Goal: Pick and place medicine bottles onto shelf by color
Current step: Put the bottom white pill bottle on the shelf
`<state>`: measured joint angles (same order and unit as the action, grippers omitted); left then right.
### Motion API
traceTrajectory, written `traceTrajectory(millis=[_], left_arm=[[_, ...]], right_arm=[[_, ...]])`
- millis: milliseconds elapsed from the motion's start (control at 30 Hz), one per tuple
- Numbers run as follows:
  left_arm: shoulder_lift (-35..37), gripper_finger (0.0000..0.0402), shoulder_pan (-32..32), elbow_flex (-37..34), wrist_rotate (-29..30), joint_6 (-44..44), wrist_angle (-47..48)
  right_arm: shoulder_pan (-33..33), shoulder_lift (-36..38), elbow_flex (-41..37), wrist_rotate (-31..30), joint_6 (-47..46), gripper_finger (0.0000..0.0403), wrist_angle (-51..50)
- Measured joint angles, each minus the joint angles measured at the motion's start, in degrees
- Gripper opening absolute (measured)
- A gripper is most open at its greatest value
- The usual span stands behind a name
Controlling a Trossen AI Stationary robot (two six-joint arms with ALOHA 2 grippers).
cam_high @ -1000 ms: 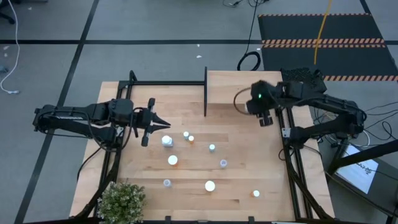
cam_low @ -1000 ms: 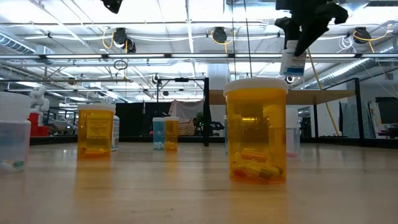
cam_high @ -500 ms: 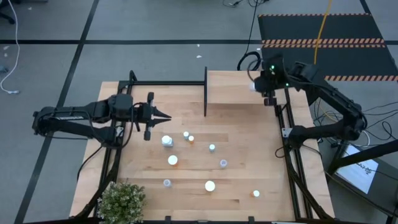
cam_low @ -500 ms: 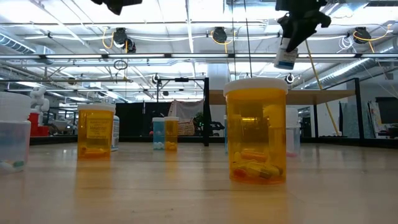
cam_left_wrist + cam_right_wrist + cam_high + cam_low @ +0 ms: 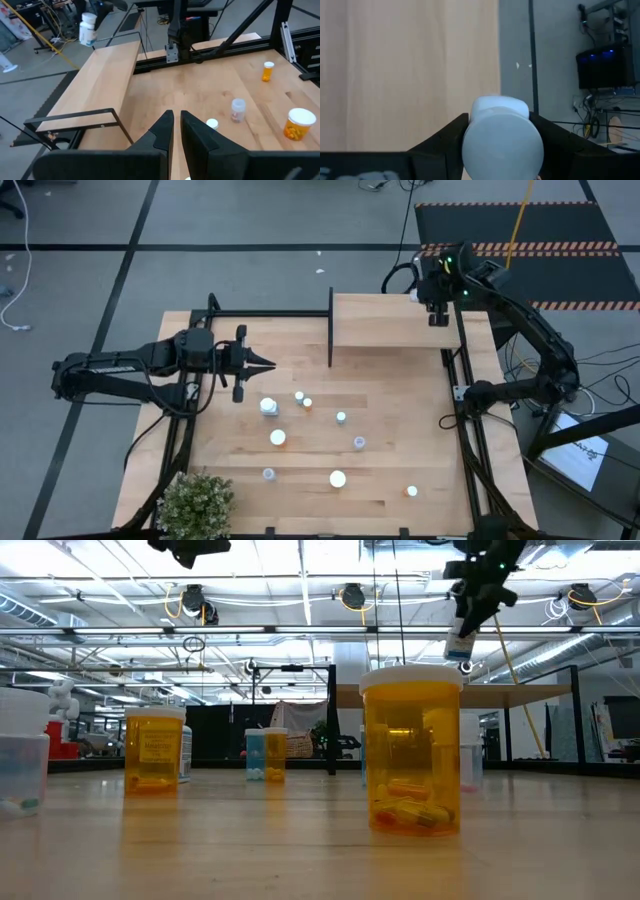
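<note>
Pale, white-capped bottle (image 5: 502,137) sits clamped between the fingers of the right hand (image 5: 437,305), high above the far right corner of the shelf (image 5: 390,320). Left hand (image 5: 262,362) hovers with fingers pressed together, empty, over the bench (image 5: 400,450), where the other medicine bottles (image 5: 300,435) stand scattered.

I can read no text, brand, number or sign anywhere. The orange bottle (image 5: 154,750) on the table carries a pale label, but its print is too small to make out, and the same goes for the label on the bottle (image 5: 460,643) I hold. The hatched orange and black stripes (image 5: 520,248) on the floor mat carry no words.
</note>
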<state>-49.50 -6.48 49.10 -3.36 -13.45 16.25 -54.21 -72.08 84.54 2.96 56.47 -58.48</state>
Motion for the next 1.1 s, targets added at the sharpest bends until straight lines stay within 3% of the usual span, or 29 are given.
traceTrajectory(millis=[233,600,1100], left_arm=[[-0.01,0.0037,0.0,0.0,0.0,-0.43,-0.1],[-0.02,0.0037,0.0,0.0,0.0,-1.09,-0.26],[0.0,0.0037,0.0,0.0,0.02,-1.46,-0.26]], right_arm=[[1.43,-2.5,4.81,0.2,-5.66,0.0179,0.46],[4.76,-6.43,7.56,0.26,-2.19,0.0182,4.17],[-3.17,-12.66,7.64,1.68,2.76,0.0183,2.63]])
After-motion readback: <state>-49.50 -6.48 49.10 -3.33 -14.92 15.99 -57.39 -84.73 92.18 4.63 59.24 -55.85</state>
